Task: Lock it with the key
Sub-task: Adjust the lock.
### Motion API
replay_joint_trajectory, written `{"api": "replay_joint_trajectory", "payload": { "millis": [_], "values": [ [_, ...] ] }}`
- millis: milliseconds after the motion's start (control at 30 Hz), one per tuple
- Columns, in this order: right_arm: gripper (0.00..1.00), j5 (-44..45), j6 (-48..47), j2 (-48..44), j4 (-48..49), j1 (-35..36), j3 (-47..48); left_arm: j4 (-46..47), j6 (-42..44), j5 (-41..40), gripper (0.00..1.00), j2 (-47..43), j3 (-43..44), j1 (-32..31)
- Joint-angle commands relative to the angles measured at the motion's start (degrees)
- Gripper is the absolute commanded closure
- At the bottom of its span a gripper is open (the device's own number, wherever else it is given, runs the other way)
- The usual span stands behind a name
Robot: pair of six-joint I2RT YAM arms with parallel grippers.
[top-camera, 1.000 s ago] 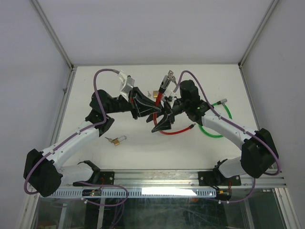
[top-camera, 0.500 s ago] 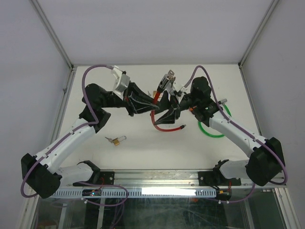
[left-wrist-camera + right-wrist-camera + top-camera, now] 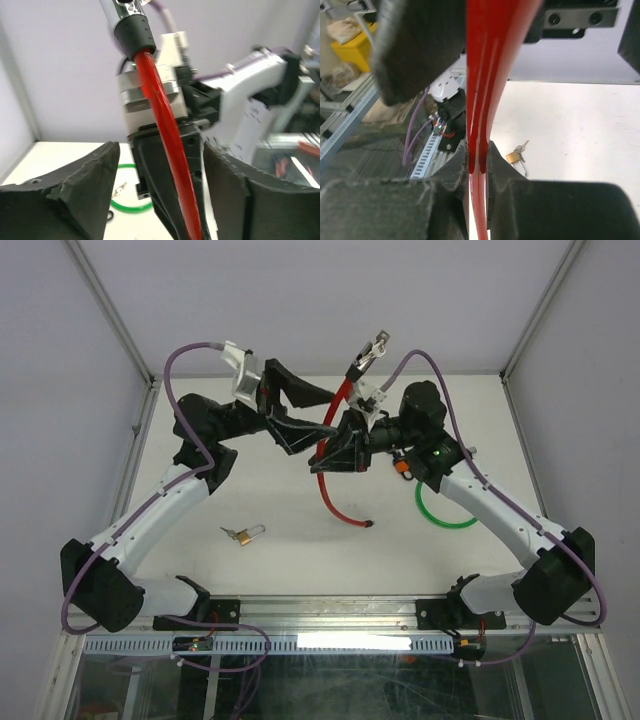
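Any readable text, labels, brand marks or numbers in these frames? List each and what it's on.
No legible text in any view.
brass padlock: too small for any stamp to be read.
red cable lock: no marking shows.
yellow bin: blurred, nothing readable.

Left pincer point(image 3: 160, 150) spread, right pincer point(image 3: 477, 152) clamped

— What's on the desk point(image 3: 300, 565)?
— A padlock point(image 3: 243, 534) toward the near left corner, well in from both edges. A green cable point(image 3: 443, 520) looped near the right edge.
— And the red cable point(image 3: 330, 502)?
— Its free end hangs over the middle; touching or not, I can't tell.
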Motion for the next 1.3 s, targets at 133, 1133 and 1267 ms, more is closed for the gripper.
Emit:
{"api": "replay_joint_trajectory", "payload": {
  "millis": [133,1133,1267],
  "values": [
    [1.00,23.45,2.30,-0.98,-12.56,0.42,10.06,0.95,8.69,-34.00,0.18,-9.27,-8.22,0.64],
    [1.00,36.39,-2.63,2.27,-19.93,2.47,12.39,-14.91,19.74,-48.60,0.52,-4.18,-3.88,-6.13],
    [1.00,34.50,-3.30,1.42,-19.46,2.45,11.96,-16.08,19.85,-48.87,0.53,-5.08,-4.14,-6.08]
  ]
}}
